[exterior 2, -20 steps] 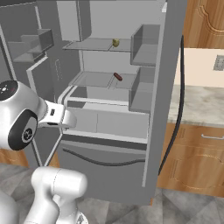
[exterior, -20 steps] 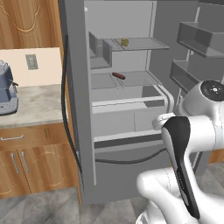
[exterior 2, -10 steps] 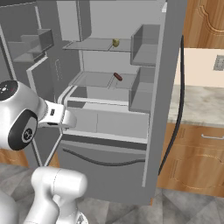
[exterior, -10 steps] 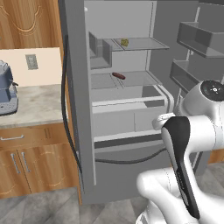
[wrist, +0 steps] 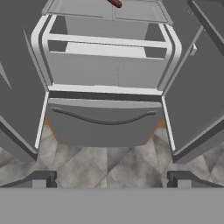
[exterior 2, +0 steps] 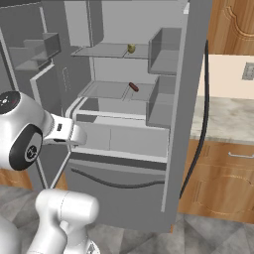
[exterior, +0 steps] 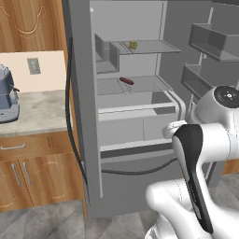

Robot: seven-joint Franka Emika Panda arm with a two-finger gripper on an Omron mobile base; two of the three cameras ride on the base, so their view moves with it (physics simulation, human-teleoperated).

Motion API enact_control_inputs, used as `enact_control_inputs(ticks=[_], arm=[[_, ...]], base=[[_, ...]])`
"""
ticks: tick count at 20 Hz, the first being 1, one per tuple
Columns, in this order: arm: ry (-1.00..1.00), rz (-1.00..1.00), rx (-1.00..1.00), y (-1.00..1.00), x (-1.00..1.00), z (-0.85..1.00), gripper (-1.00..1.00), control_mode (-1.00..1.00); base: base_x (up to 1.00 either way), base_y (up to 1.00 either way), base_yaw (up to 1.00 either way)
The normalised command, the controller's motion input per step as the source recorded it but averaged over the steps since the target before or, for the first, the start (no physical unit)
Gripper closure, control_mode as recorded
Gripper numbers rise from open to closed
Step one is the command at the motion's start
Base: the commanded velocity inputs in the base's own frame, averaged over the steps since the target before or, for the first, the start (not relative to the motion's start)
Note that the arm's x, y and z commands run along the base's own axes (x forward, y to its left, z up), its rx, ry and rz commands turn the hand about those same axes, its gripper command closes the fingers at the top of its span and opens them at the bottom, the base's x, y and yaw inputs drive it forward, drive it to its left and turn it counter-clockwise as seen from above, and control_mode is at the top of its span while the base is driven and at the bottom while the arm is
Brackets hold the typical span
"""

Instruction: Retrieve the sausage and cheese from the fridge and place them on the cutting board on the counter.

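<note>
The grey fridge (exterior: pixel 80 102) (exterior 2: pixel 184 94) stands with both doors swung wide. On its upper shelf sits the cheese (exterior: pixel 133 45) (exterior 2: pixel 131 48), a small yellowish chunk. One shelf below lies the sausage (exterior: pixel 126 80) (exterior 2: pixel 134 87) (wrist: pixel 114 3), a short dark-red rod. My gripper (wrist: pixel 112 179) is open and holds nothing. It hangs low in front of the fridge, well short of the shelves, facing the bottom freezer drawer (wrist: pixel 105 127). The counter (exterior: pixel 35 112) (exterior 2: pixel 225 116) runs beside the fridge. The cutting board is out of view.
A blue-grey coffee machine (exterior: pixel 6 95) stands on the counter. Wooden cabinets with silver handles (exterior: pixel 28 168) (exterior 2: pixel 218 178) sit below the counter. The open doors carry grey bins (exterior: pixel 210 42) (exterior 2: pixel 37 49) on either side. Grey tiled floor (wrist: pixel 109 164) lies in front.
</note>
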Motion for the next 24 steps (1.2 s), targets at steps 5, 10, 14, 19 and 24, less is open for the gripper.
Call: enact_control_inputs(ticks=[5, 10, 14, 19, 24], arm=[[0.00, 0.00, 0.00, 0.00, 0.00, 0.00, -1.00, 1.00], [0.00, 0.00, 0.00, 0.00, 0.00, 0.00, -1.00, 1.00], [0.00, 0.00, 0.00, 0.00, 0.00, 0.00, -1.00, 1.00], [0.00, 0.00, 0.00, 0.00, 0.00, 0.00, -1.00, 1.00], [0.00, 0.00, 0.00, 0.00, 0.00, 0.00, -1.00, 1.00]], base=[[0.00, 0.00, 0.00], [0.00, 0.00, 0.00], [0.00, 0.00, 0.00], [0.00, 0.00, 0.00], [0.11, 0.00, 0.00]])
